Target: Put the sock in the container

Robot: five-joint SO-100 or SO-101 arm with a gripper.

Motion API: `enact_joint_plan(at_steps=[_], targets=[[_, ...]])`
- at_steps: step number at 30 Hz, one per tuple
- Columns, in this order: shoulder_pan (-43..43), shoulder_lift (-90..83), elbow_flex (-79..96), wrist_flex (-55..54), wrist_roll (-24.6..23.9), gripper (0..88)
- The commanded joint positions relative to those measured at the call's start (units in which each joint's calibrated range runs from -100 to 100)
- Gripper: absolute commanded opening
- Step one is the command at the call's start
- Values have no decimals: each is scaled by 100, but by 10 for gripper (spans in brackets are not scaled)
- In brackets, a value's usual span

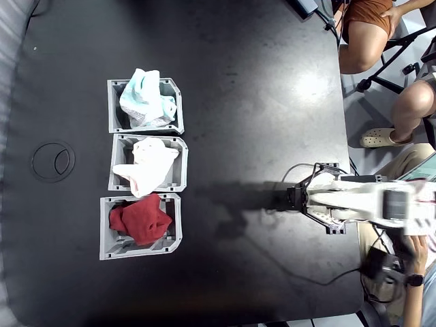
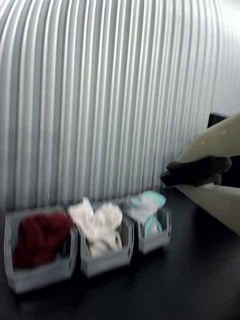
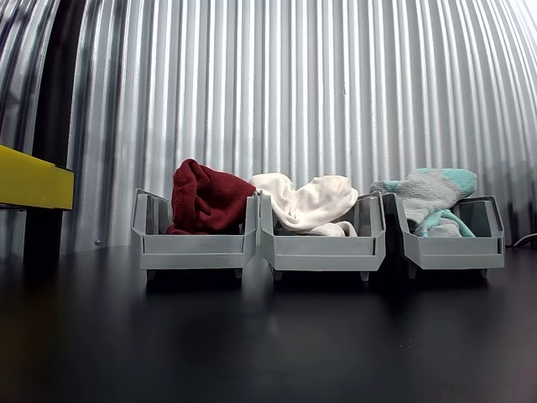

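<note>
The sock [image 1: 146, 99], white with mint-green patches, lies bunched in the container [image 1: 112, 109], the topmost of three grey bins in the fixed view. In the wrist view the sock [image 2: 145, 205] fills the right-hand container [image 2: 155, 241], and the other view shows the sock [image 3: 432, 197] heaped above the container [image 3: 453, 252] rim. My gripper [image 1: 289, 197] sits far to the right of the bins, folded back near the arm base. Its pale fingers [image 2: 215, 142] converge at the tips around a dark patch, gripper [image 2: 172, 176] holding nothing.
A bin with cream-white cloth [image 1: 146, 167] and a bin with dark red cloth [image 1: 139, 221] stand beside the container. People's legs [image 1: 361, 34] and a hand [image 1: 412, 255] are at the table's right edge. A cable [image 1: 293, 262] crosses the black table. A ribbed wall [image 3: 294, 84] stands behind the bins.
</note>
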Motion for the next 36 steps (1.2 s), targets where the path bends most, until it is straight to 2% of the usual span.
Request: enact_joint_plan(at_steps=[1, 9, 12, 36], targets=[[12, -34, 871, -897, 29, 12], [752, -42, 3630, -3792, 23, 12], [823, -42, 4279, -4372, 29, 12], [807, 0, 4531, -4381, 29, 14]])
